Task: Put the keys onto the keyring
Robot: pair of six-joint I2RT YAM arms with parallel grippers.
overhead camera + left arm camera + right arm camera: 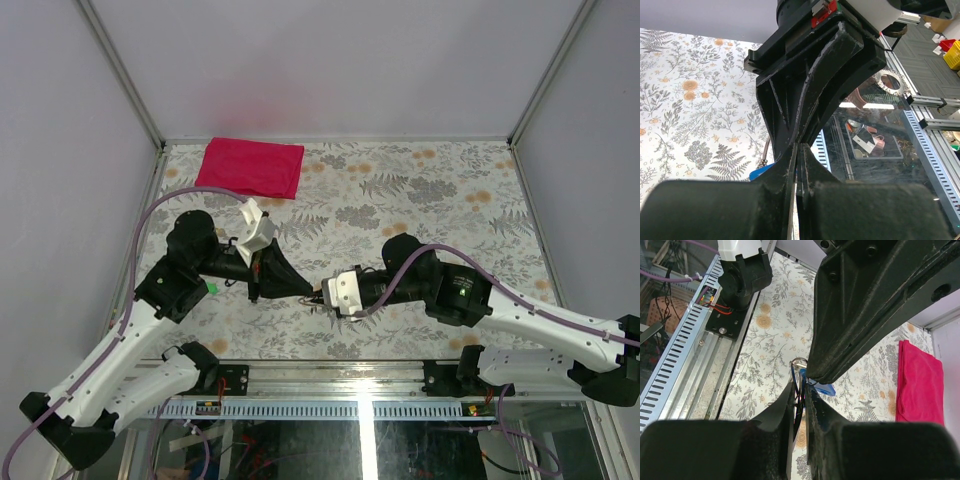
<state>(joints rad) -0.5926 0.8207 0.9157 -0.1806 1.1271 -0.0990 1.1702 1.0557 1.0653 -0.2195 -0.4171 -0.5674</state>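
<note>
From the top external view, the two arms met high over the floral worktop (420, 190). The left end effector (303, 293) and the right end effector (322, 297) stood tip to tip near the front edge. A red cloth (250, 167) lay at the far left of the worktop, and a small green tag (212, 288) sat beside the left arm.

In the left wrist view, the left end effector's fingers were pressed fully together. I could not tell whether anything thin was pinched between them. A blue-headed key (759, 173) showed just to their left, high above the worktop.

In the right wrist view, the right end effector's fingers stood nearly together. The silver keyring (799, 362) rose from the narrow gap, seemingly clamped there. The blue key head lay just beside it, under the left end effector's tip.
</note>
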